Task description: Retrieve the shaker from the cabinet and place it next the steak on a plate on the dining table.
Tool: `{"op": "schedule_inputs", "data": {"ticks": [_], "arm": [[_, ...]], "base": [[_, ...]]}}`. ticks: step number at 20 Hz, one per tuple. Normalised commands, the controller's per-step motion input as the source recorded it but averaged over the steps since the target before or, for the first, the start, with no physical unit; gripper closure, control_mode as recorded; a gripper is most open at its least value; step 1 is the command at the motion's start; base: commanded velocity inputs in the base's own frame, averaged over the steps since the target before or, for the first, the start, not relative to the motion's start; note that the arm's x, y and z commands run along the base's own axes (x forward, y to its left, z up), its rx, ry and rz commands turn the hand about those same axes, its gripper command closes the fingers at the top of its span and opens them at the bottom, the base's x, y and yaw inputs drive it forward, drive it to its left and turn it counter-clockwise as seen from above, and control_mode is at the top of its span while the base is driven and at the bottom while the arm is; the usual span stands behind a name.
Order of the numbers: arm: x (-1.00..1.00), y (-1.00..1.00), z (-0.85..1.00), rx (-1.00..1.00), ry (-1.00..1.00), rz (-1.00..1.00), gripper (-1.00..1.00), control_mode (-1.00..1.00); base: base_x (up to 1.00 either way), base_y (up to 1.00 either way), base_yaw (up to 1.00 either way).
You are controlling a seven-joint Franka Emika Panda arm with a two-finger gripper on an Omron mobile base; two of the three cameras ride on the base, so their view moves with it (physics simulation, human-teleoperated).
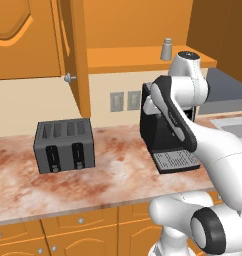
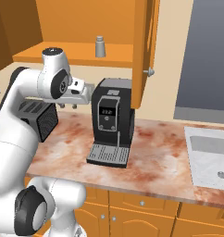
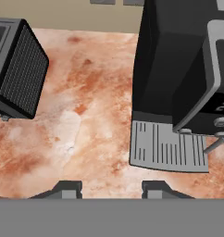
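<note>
Nearest the base, the white Franka arm w/ dark joints folds up over the reddish-cream marbled stone counter [image 1: 118, 175]. Its two-finger gripper [image 3: 111, 189] points down at the counter. In the hand view the two small dark fingertips [image 3: 67, 189] stand apart w/ bare marble showing between them, nothing held. So jaws part-open and empty, as far as can be judged.

Below the hand: the black boxy coffee machine w/ grey ribbed drip tray [image 2: 109, 122] on one side and the dark grey four-slot toaster [image 1: 64, 145] on the other. The gripper hangs over the strip of counter between them, closer to the machine.

Further back and higher: the small grey tapered shaker w/ lighter metallic cap [image 2: 100, 46] stands upright on the bottom shelf of the orange wooden wall cabinet [image 2: 72, 52], door swung open, round silver knob [image 2: 150, 71] on its edge. Shaker sits near the shelf's front lip, roughly above the coffee machine.

Key relation: shaker lies well above and behind the gripper, long axis vertical. Gripper now faces down, so I judge the wrist must lift and tip fwd to come at it from the side, jaws straddling the body below the cap. The coffee machine top and the open door edge are the things to clear.

Hard to tell: exact gap betw. shaker and shelf lip. Cabinet top and upper interior are cut off by the frame.
</note>
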Motion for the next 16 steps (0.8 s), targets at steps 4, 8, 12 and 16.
{"op": "schedule_inputs", "data": {"ticks": [4,8,12,16], "arm": [[0.01,0.0,0.0,0.0,0.0,0.0,-1.0,-1.0],[0.0,0.0,0.0,0.0,0.0,0.0,-1.0,-1.0],[0.0,-0.06,0.06,0.0,-0.12,0.0,-1.0,-1.0],[-0.05,-0.08,0.36,0.0,-0.24,-0.01,-1.0,-1.0]], "base": [[0.0,0.0,0.0],[0.0,0.0,0.0],[0.0,0.0,0.0],[0.0,0.0,0.0]]}}
